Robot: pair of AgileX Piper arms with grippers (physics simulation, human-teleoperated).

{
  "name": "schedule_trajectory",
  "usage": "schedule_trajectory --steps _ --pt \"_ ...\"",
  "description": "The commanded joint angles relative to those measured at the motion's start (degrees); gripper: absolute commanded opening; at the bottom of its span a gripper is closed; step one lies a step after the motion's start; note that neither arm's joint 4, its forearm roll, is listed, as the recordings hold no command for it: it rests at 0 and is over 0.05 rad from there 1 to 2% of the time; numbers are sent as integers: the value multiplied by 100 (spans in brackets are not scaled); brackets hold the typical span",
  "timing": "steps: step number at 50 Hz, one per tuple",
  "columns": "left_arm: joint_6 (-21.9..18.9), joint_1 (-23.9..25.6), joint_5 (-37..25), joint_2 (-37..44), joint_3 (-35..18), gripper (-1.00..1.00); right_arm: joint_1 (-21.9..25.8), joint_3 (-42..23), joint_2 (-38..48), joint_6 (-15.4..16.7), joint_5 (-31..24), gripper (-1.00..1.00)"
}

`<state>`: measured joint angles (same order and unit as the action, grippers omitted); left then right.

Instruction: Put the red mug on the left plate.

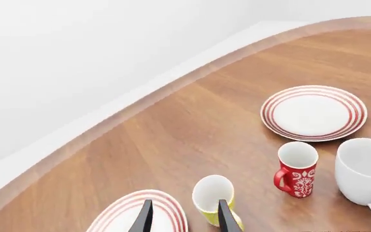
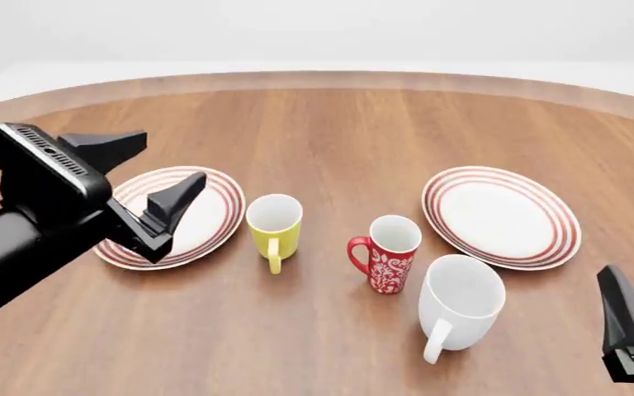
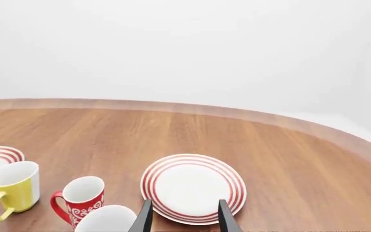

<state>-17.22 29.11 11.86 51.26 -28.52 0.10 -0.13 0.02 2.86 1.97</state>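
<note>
The red mug (image 2: 386, 252) with its white swirl pattern stands upright on the wooden table near the middle, handle to the left; the wrist views show it too (image 1: 296, 169) (image 3: 79, 200). The left plate (image 2: 215, 206), white with red rings, lies to the left and holds nothing. My left gripper (image 2: 168, 161) hovers above that plate, open and empty (image 1: 184, 220). My right gripper (image 2: 626, 322) sits low at the front right, well away from the red mug, with its fingers apart and nothing between them (image 3: 184, 220).
A yellow mug (image 2: 274, 223) stands between the left plate and the red mug. A bigger white mug (image 2: 461, 301) stands just right of and nearer than the red mug. The second ringed plate (image 2: 501, 216) lies to the right.
</note>
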Motion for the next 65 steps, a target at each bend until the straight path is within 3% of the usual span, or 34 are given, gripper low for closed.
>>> schedule_trajectory --steps 1,10,15,16,33,65 --pt "-310 343 92 822 -418 100 -22 2 0 -22 -34 100" --pt "-457 753 -116 1452 -869 100 -9 3 -1 -18 -26 100" --pt "-457 754 -118 1454 -872 100 -9 3 -1 -18 -26 100" --pt "-576 998 -294 1732 -1084 100 -20 -2 -1 -35 -30 100" --pt "-339 1555 -992 2234 -1620 100 -28 -8 0 -6 20 100" --pt "-235 1986 -1636 3067 -2067 100 -39 -10 -1 17 41 100"
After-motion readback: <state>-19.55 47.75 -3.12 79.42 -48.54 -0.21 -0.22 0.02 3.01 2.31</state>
